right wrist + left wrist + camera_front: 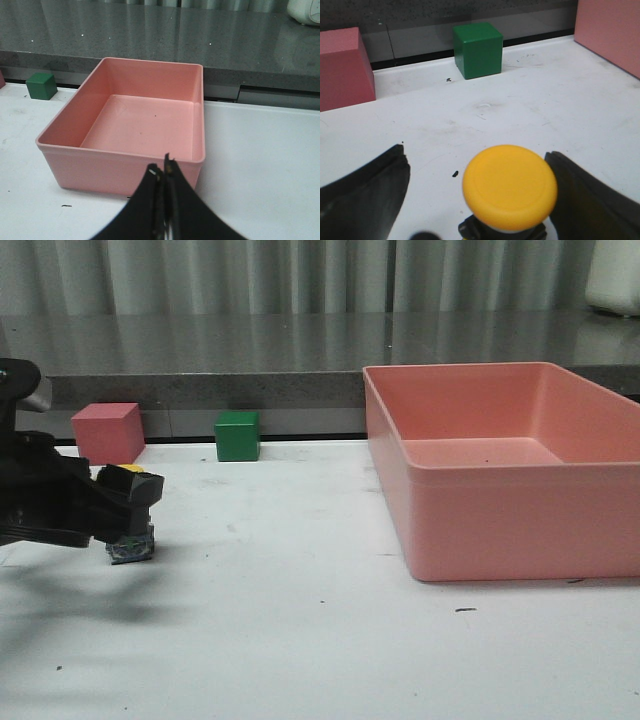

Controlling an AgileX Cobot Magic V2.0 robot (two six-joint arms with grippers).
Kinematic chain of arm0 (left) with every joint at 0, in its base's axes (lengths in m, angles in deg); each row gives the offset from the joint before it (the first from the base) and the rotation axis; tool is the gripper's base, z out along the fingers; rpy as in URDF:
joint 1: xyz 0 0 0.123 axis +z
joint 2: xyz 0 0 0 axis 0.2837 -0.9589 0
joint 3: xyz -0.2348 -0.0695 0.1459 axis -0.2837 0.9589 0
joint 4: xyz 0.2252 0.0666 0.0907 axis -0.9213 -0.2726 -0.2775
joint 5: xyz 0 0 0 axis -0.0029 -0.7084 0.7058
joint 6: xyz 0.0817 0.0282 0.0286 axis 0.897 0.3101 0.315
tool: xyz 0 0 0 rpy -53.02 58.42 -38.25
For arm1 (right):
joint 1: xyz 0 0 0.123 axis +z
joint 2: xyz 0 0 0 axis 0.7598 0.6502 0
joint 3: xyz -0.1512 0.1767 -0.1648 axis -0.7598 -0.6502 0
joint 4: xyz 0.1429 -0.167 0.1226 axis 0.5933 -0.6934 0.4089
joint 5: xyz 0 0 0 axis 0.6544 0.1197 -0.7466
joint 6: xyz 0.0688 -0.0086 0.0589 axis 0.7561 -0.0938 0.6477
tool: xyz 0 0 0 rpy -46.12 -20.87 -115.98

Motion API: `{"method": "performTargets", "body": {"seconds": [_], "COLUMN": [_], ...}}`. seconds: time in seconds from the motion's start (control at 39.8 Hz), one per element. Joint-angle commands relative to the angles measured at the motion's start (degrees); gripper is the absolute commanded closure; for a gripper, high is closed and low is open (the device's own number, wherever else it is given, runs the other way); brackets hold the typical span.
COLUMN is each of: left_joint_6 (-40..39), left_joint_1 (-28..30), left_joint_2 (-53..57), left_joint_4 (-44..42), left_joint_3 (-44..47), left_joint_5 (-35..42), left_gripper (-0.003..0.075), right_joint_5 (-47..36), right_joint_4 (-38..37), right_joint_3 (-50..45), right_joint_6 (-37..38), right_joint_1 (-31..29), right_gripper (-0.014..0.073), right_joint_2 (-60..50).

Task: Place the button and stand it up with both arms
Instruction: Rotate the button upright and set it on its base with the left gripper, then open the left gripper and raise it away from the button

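Button (131,540) upright on desk (300,640) at left of frame, between spread fingers of left gripper (135,510). Right gripper (164,172) pinched together, empty. Best withdrawn straight, without brushing the cap.

Smooth matt yellow plastic caps the button (509,186).

Dim, soft light; faint shadows

A white table (320,640) fills the lower frame. Behind it runs a grey speckled counter (250,345), glossy with reflections. Pale pleated curtains (300,275) span the top.
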Motion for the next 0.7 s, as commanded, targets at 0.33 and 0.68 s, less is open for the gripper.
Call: {"method": "performTargets", "body": {"seconds": [0.33, 0.68], "left_joint_6": [0.5, 0.4], "left_joint_1": [-3.7, -3.7], "left_joint_2": [13.9, 38.3], "left_joint_4": [-0.6, 1.1], "left_joint_3": [0.4, 0.0], "left_joint_5": [1.6, -29.4], "left_gripper": [0.0181, 0.0191], "right_joint_5": [-4.6, -4.6], "right_joint_4": [-1.1, -1.1], "right_joint_3": [1.5, 1.5], "right_joint_6": [-0.5, -0.5], "right_joint_1": [-0.3, -0.3], "right_gripper": [0.0662, 0.0662], "right_joint_2": [0.6, 0.6]}}
